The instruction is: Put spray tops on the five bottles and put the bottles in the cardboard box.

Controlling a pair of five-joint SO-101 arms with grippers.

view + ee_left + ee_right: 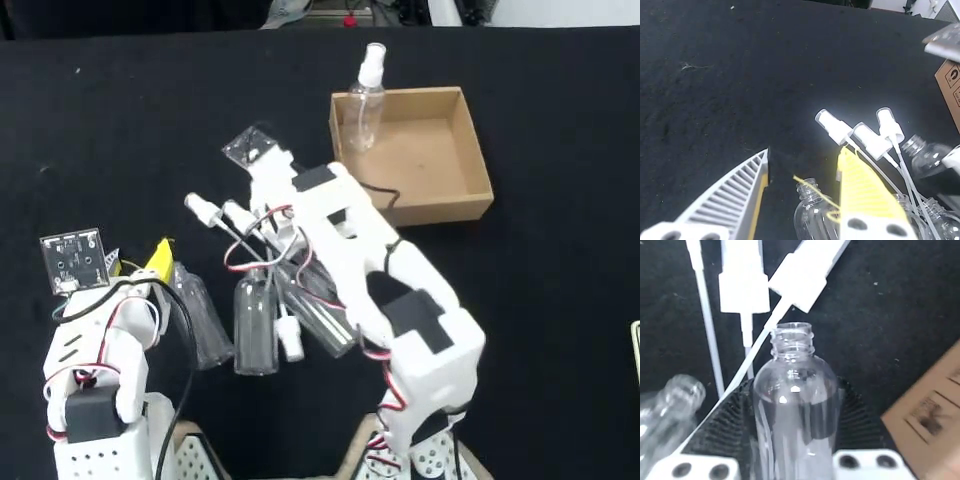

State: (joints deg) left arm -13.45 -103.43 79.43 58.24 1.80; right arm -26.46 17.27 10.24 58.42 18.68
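One clear bottle with a spray top (367, 92) stands in the cardboard box (470, 150). Three topless bottles (257, 325) lie near the table's middle, partly under an arm. Loose white spray tops (205, 212) with long tubes lie just beyond them, and another top (290, 340) rests between the bottles. My right gripper (792, 382) is shut on a topless bottle (792, 405), its neck pointing at two spray tops (742, 287). My left gripper (804, 152) is open over the neck of another bottle (810, 200), close to three spray tops (832, 125).
The table is covered in black cloth (120, 120), bare at the left and back. The box corner (925, 415) lies close beside the right gripper. Both arm bases stand at the front edge.
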